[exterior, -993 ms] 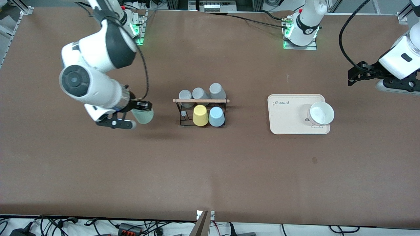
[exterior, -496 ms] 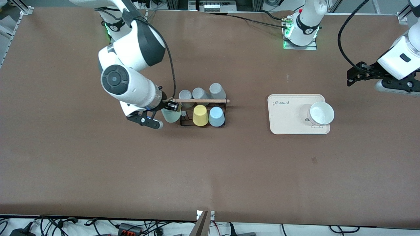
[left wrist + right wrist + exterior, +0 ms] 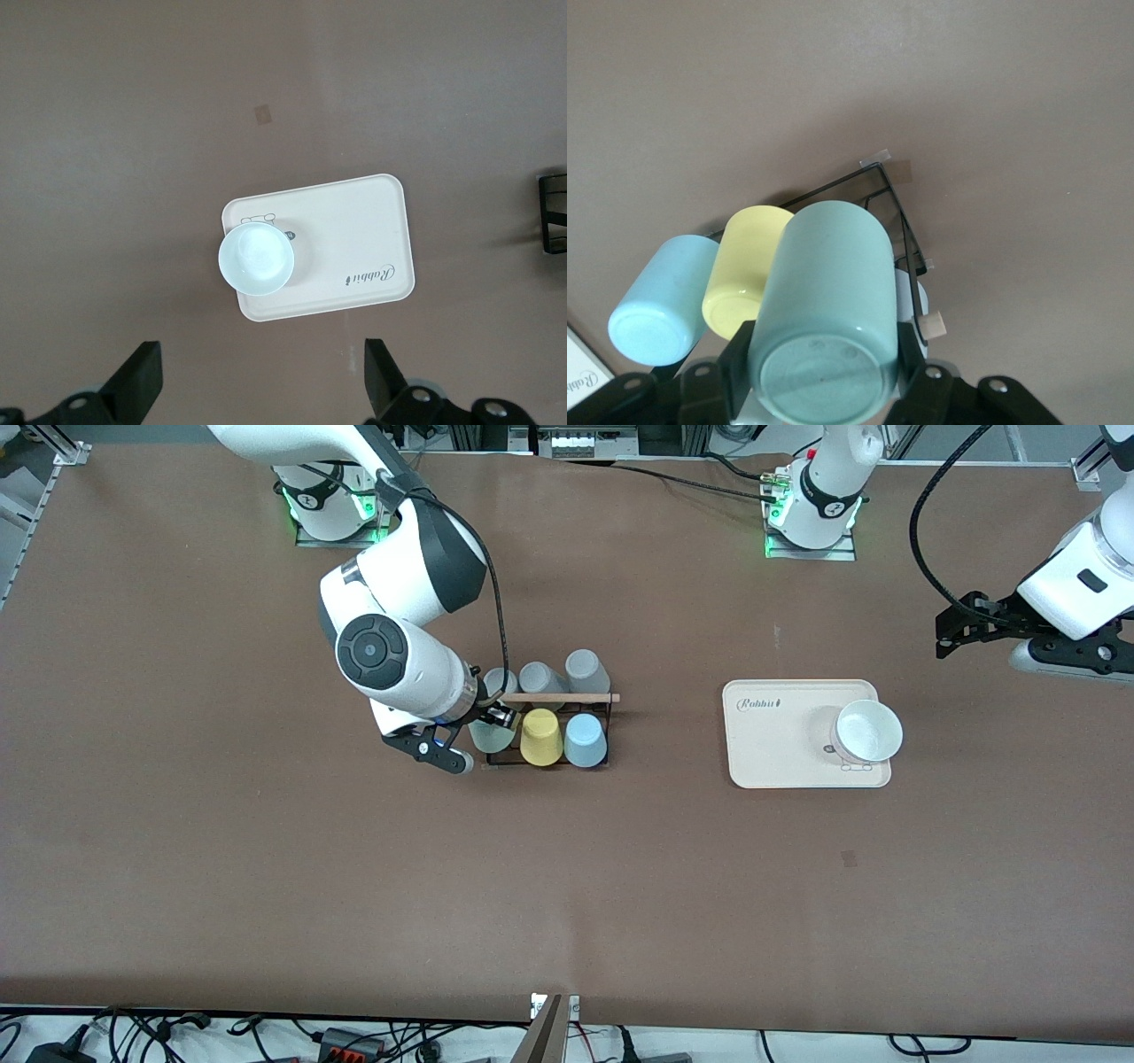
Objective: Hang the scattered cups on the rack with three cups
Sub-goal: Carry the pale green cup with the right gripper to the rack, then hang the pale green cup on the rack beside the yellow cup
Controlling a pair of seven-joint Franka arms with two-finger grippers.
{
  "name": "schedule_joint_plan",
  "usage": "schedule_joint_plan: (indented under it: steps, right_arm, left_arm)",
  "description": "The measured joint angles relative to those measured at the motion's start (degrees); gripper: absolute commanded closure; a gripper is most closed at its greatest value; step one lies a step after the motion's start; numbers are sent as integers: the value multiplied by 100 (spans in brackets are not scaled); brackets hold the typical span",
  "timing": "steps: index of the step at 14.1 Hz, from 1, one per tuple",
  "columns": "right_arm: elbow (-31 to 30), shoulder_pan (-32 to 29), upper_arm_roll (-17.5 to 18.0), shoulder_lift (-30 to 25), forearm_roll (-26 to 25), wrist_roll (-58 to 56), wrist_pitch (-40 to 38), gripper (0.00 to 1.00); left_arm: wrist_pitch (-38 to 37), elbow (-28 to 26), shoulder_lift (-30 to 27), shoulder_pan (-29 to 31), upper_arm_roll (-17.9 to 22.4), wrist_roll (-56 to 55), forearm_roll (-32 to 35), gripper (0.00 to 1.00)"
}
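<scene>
My right gripper [image 3: 485, 724] is shut on the pale mint green cup [image 3: 490, 736], held upside down over the end of the black wire rack [image 3: 503, 760] toward the right arm's end. In the right wrist view the mint cup [image 3: 824, 301] fills my right gripper [image 3: 824, 376], above the rack [image 3: 886, 190]. The light blue cup [image 3: 585, 740] hangs on the rack beside the yellow cup [image 3: 540, 737]; both also show in the right wrist view, the light blue cup [image 3: 660, 301] and the yellow cup [image 3: 744, 266]. My left gripper [image 3: 948, 634] waits open and empty [image 3: 261, 390].
Three grey cups [image 3: 538, 677] hang on the rack's farther row, under the wooden rod [image 3: 567, 698]. A beige tray [image 3: 771, 735] with a white bowl [image 3: 868, 731] lies toward the left arm's end; the left wrist view shows the tray [image 3: 354, 230] and bowl [image 3: 256, 258].
My right arm has carried the mint green cup from the right arm's end of the table to over the rack's end. The left arm has barely moved.
</scene>
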Motion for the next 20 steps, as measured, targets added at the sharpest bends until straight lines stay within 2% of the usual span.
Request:
schedule_joint_plan:
  steps: [20]
  right_arm:
    - [9, 29, -1, 519, 4, 40, 149, 75]
  left_arm:
    - [0, 22, -1, -14, -3, 0, 0, 0]
